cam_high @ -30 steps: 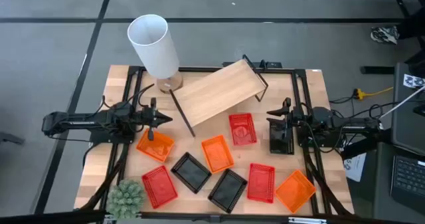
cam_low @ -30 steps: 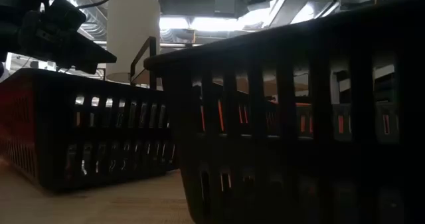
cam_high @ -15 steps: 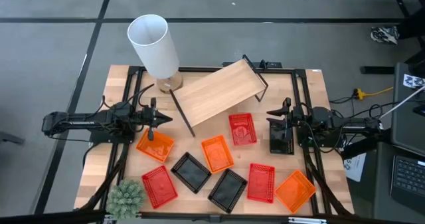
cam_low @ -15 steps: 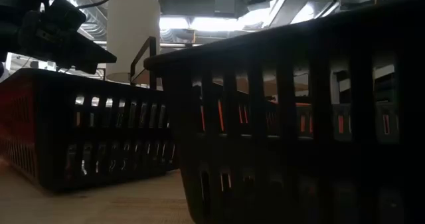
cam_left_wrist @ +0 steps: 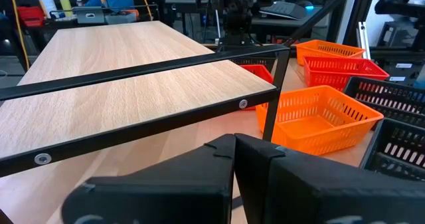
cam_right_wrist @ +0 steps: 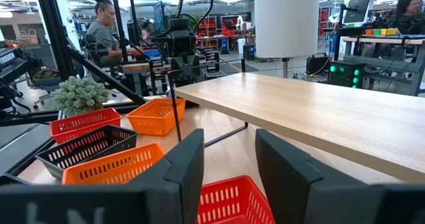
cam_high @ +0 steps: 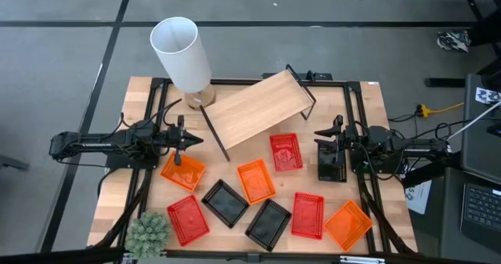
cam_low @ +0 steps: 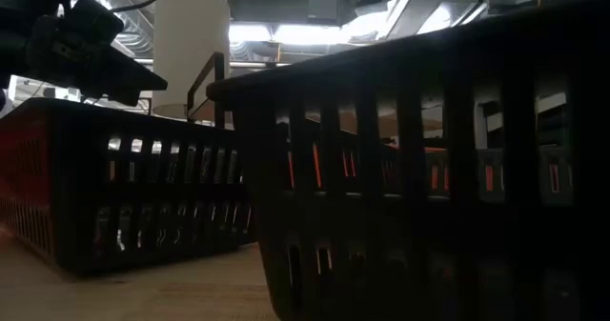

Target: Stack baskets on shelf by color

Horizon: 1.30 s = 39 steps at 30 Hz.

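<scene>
Several mesh baskets lie flat on the table in front of the shelf (cam_high: pixel 258 107), a light board on a black rod frame that stands askew. They are orange (cam_high: pixel 182 170) (cam_high: pixel 255 181) (cam_high: pixel 347 223), red (cam_high: pixel 286 152) (cam_high: pixel 188 218) (cam_high: pixel 308 215) and black (cam_high: pixel 225 203) (cam_high: pixel 268 222) (cam_high: pixel 332 162). My left gripper (cam_high: pixel 188 141) (cam_left_wrist: pixel 234 147) is shut and hovers over the far edge of the left orange basket, facing the shelf (cam_left_wrist: pixel 119 91). My right gripper (cam_high: pixel 322 132) (cam_right_wrist: pixel 229 164) is open above the right black basket, facing the red basket (cam_right_wrist: pixel 232 201).
A tall white cylinder (cam_high: pixel 182 52) stands at the shelf's far left corner. A green spiky plant (cam_high: pixel 149 231) sits at the table's near left corner. Two black baskets (cam_low: pixel 143 188) (cam_low: pixel 429 169) fill the low view. People (cam_right_wrist: pixel 103 31) sit in the room beyond.
</scene>
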Available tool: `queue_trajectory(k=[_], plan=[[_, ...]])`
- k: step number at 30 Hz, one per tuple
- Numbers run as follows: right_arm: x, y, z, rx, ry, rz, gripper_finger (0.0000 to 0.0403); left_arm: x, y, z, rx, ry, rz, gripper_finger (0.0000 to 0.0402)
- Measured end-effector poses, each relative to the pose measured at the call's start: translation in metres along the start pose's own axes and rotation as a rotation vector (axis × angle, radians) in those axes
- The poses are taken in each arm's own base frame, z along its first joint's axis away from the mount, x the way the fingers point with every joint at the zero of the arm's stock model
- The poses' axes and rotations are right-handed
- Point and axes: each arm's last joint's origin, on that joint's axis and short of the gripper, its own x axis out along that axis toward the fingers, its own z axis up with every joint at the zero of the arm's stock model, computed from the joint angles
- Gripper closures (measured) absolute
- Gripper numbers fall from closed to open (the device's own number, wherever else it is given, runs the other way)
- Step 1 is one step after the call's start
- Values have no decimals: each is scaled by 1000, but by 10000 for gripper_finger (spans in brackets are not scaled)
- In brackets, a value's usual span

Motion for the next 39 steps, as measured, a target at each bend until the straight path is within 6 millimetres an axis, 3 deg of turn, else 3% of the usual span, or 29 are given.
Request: queue_trajectory(k=[27, 39], plan=[[0, 0, 0, 6, -3, 0, 267, 0, 0, 0, 0, -1, 0, 401], [0, 3, 0, 228, 11, 90, 267, 0, 0, 0, 0, -1, 1, 401]])
